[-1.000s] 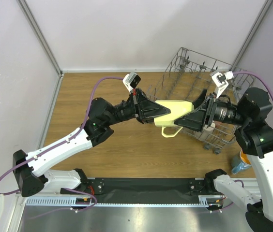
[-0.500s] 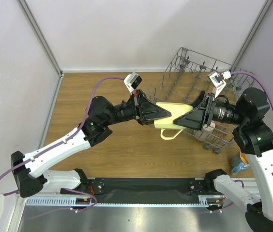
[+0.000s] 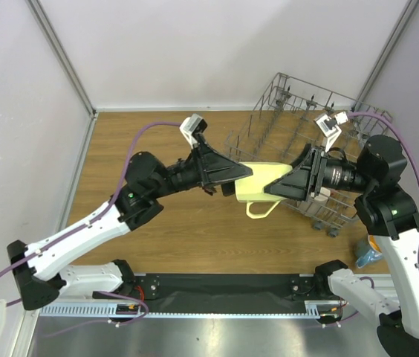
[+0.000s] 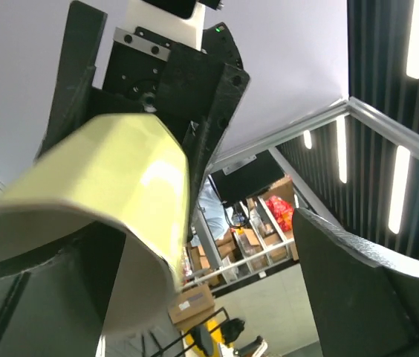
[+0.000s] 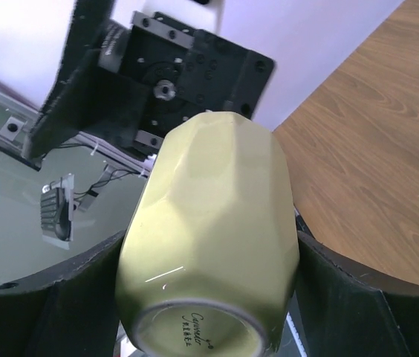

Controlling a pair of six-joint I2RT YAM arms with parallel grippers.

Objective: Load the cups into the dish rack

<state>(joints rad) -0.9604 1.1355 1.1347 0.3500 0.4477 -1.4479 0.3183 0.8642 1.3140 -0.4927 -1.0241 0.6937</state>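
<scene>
From my station the biggest thing I see is the wooden surface [image 3: 157,223], with the grey wire dish rack [image 3: 302,111] standing at its far right corner. Both arms reach in over the middle: the left arm [image 3: 113,219] stretches up from the near left, and the right arm [image 3: 399,223] bends in from the right side. They meet nose to nose just in front of the rack's near-left side. Between them hangs the pale yellow mug [image 3: 260,181], lying on its side in the air above the surface and outside the rack, with its handle [image 3: 258,210] pointing toward the near edge. The right pincer [image 3: 282,186] is pinching this mug; on my right wrist feed the mug's base faces the lens and a dark finger sits against each side of it. The left pincer [image 3: 237,181] is spread wide. On the left wrist feed the mug's open mouth faces me, one finger is well apart from it, and I cannot tell whether the other one touches the rim.
</scene>
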